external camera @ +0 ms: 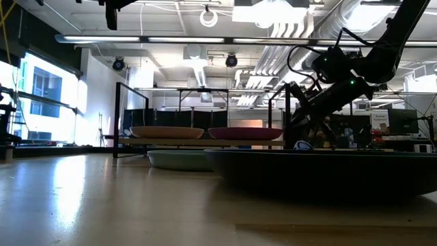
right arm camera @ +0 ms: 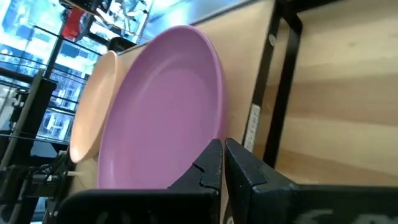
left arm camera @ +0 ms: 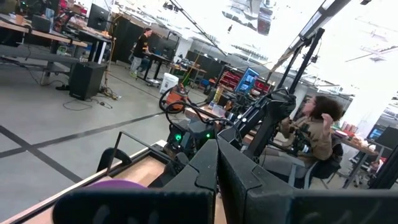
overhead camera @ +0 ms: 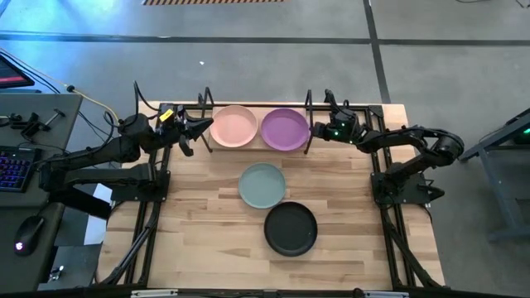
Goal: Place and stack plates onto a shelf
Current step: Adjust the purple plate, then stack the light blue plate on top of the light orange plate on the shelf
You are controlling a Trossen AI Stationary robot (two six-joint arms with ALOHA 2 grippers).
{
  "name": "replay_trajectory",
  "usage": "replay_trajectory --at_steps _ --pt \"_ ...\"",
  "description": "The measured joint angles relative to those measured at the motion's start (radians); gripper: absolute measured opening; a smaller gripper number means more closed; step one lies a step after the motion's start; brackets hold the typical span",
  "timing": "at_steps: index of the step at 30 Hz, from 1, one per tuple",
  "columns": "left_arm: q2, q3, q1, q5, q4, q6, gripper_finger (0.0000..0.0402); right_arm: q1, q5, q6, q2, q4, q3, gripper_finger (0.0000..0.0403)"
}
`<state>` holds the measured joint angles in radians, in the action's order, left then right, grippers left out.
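The shelf (overhead camera: pixel 257 148) stands at the table's far edge. The pink plate (overhead camera: pixel 234 127) and the purple plate (overhead camera: pixel 285 128) lie side by side on it. The pale blue-green plate (overhead camera: pixel 262 184) and the black plate (overhead camera: pixel 291 228) rest flat on the tabletop in front of it. My right gripper (right arm camera: pixel 222 163) is shut, its tips at the purple plate's right rim (right arm camera: pixel 214 134), just inside the shelf's black wire frame (right arm camera: pixel 273 93). My left gripper (overhead camera: pixel 199 128) is shut and held raised by the pink plate's left side, holding nothing. My right gripper comes at the purple plate from the table's right, slanting down, with its shut fingertips (right arm camera: pixel 208 163) right at the plate's rim. I cannot tell whether they touch it. The plate lies flat on the shelf.
The shelf's upright wire loops (overhead camera: pixel 309 112) stand close beside both grippers. A keyboard and mouse lie on a side desk (overhead camera: pixel 25 157) left of the table. A seated person (left arm camera: pixel 314 134) shows in the room beyond the right arm.
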<state>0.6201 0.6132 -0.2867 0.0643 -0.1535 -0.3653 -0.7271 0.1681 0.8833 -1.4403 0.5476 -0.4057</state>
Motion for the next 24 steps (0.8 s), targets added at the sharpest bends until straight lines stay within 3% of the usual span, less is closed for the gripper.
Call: replay_trajectory --at_steps 5,13,17,20,24 --pt "-0.042 0.001 -0.001 0.0 0.048 0.001 0.0 -0.063 0.034 -0.069 0.098 -0.068 0.0 0.0" --pt "-0.166 0.001 -0.001 0.0 0.236 0.001 0.0 -0.09 0.1 -0.234 0.479 -0.447 0.0 0.0" --pt "-0.19 0.001 -0.001 0.016 0.268 0.002 0.0 0.032 0.129 -0.209 0.668 -0.472 0.0 0.0" --pt "-0.186 0.001 0.0 0.037 0.267 0.002 0.0 0.17 0.036 -0.211 0.762 -0.405 0.0 0.0" --pt "-0.16 0.001 0.014 0.032 0.259 -0.018 0.0 0.351 -0.136 -0.246 0.795 -0.262 0.0 0.0"
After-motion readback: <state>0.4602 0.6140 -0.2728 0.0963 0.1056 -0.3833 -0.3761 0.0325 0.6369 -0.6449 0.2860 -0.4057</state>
